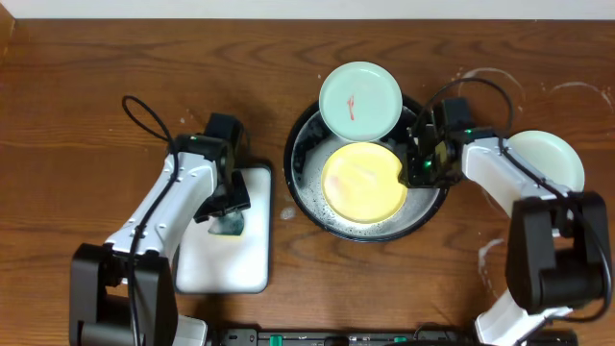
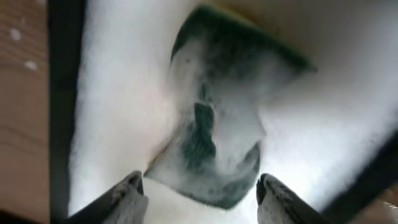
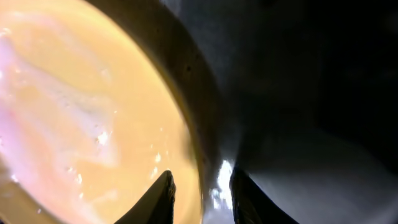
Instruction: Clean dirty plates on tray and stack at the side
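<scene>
Sponge [image 2: 211, 124] lies under wide-open left gripper [image 2: 199, 185]; right gripper [image 3: 200, 186] narrowly straddles yellow plate [image 3: 81, 112].

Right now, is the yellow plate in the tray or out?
In: the yellow plate lies flat within the tray, inside its raised rim.

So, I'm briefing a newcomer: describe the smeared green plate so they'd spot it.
Find the round black tray mid-table. The mint-green plate overlaps its far rim, beyond the yellow plate. Unlike the other green plate on the wood at right, it shows a red smear at its centre.
</scene>
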You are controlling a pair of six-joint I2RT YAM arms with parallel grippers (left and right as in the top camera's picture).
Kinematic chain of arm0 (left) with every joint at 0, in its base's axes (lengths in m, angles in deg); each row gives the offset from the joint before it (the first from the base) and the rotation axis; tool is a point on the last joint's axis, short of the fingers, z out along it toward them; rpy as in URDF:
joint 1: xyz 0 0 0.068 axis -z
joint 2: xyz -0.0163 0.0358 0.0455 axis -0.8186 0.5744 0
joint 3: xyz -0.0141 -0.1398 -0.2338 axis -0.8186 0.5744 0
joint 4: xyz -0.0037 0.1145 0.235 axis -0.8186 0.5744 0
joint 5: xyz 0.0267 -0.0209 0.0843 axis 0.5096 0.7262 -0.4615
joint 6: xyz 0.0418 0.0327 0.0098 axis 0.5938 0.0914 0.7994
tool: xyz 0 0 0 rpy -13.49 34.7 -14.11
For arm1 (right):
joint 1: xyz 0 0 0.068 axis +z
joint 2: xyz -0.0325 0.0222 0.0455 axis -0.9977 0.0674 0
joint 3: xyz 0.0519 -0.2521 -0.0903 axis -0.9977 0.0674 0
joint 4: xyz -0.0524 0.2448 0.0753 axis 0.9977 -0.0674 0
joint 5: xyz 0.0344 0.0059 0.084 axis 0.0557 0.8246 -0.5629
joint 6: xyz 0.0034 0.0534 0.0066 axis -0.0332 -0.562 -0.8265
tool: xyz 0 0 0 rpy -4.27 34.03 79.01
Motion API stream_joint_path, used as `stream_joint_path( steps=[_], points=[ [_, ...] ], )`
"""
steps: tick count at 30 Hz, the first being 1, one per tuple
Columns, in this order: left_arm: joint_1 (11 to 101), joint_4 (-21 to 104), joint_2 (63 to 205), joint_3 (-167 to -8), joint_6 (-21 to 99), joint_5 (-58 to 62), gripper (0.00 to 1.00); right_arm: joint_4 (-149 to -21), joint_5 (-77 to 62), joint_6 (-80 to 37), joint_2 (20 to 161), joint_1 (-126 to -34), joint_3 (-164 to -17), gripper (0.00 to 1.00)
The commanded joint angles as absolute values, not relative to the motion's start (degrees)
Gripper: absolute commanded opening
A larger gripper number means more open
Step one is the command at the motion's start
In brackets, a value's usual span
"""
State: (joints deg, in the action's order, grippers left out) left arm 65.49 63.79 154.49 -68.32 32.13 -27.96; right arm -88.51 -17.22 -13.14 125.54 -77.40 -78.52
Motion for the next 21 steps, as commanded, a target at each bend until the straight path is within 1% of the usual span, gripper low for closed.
stream_joint_path(
  steps=[1, 2, 3, 4, 6, 7, 8, 9, 12, 16, 21],
  points=[
    [65.3, 66.2, 152.3, -73.5, 33.4, -27.6, 0.61, -87.0, -19.6, -11.9, 128.2, -77.8, -78.5, 0.25],
    [65.3, 66.6, 151.7, -73.8, 33.4, -27.6, 0.61, -86.3, -18.5, -12.2, 128.8, -77.8, -78.5, 0.19],
    [65.3, 66.6, 150.9, -73.8, 33.4, -27.6, 0.62, -85.9, -17.0, -12.8, 129.0, -77.8, -78.5, 0.07],
    [65.3, 66.6, 150.2, -73.8, 33.3, -27.6, 0.64, -85.5, -15.3, -13.9, 129.0, -77.8, -78.5, 0.01],
    [65.3, 66.6, 149.4, -73.8, 33.3, -27.6, 0.67, -84.6, -14.6, -14.4, 128.7, -77.9, -78.5, 0.01],
    [65.3, 66.6, 149.3, -73.8, 33.3, -27.6, 0.71, -84.4, -14.6, -14.4, 128.2, -77.9, -78.6, 0.01],
    [65.3, 66.6, 149.3, -73.8, 33.3, -27.6, 0.77, -84.2, -14.6, -14.4, 127.5, -77.9, -78.6, 0.01],
    [65.3, 66.6, 149.3, -73.8, 33.3, -27.6, 0.79, -84.0, -14.5, -14.4, 126.6, -77.9, -78.7, 0.01],
    [65.3, 66.6, 149.3, -73.8, 33.3, -27.6, 0.79, -84.1, -12.2, -14.2, 122.5, -77.6, -78.7, 0.01],
    [65.3, 66.6, 149.3, -73.8, 33.3, -27.6, 0.80, -85.2, -4.4, -13.4, 114.3, -75.8, -78.7, 0.01],
    [65.3, 66.6, 149.3, -73.8, 33.3, -27.6, 0.80, -87.0, 5.0, -10.5, 105.8, -70.9, -78.7, 0.01]
  ],
)
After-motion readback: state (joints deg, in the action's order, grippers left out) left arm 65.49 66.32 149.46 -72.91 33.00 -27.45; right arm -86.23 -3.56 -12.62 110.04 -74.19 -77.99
